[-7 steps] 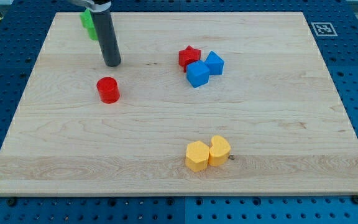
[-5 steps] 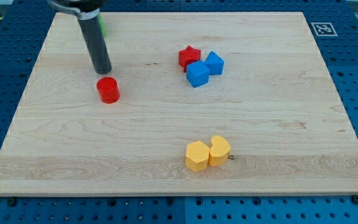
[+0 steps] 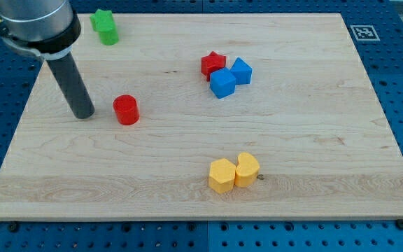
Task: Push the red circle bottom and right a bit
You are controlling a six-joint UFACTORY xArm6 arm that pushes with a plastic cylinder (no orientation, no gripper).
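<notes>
Since the earlier frames the tip (image 3: 84, 114) is sitting further left and lower, and the red circle (image 3: 126, 110) is lying slightly lower-right. The tip is standing just left of the circle, apart from it. No gripper is fitted, so nothing is being grasped. The circle is looking light, rigid and free-sliding; contact is belonging on its upper-left side.
</notes>
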